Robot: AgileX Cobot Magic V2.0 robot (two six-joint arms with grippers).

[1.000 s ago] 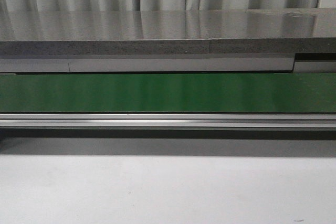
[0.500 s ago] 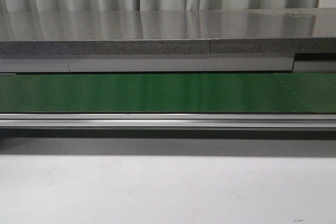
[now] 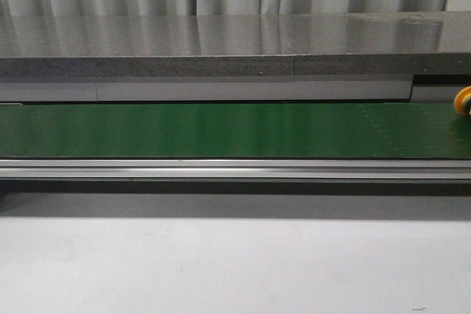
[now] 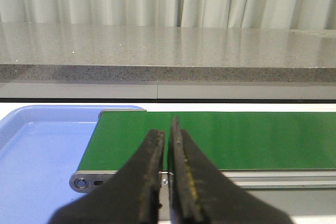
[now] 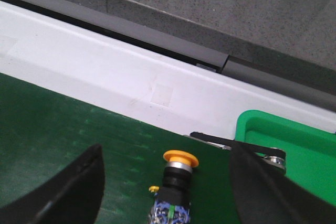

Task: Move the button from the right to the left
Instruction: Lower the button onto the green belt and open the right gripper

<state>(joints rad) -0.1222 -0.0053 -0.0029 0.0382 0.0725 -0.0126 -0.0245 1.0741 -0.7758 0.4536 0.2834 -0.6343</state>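
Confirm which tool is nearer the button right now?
Right. The right tool is open with the button between its fingers on the green belt. The left tool is shut at the belt's far end by the blue tray.

The left gripper (image 4: 166, 174) has its two dark fingers (image 4: 149, 177) pressed almost together, only a thin slit between the tips; they rise from six o'clock toward twelve in the left wrist view, nothing held between them; the right gripper (image 5: 167, 187) stands with its jaws spread wide, one dark finger (image 5: 68, 187) at seven o'clock and the other at five o'clock in the right wrist view; neither arm shows in the front view.
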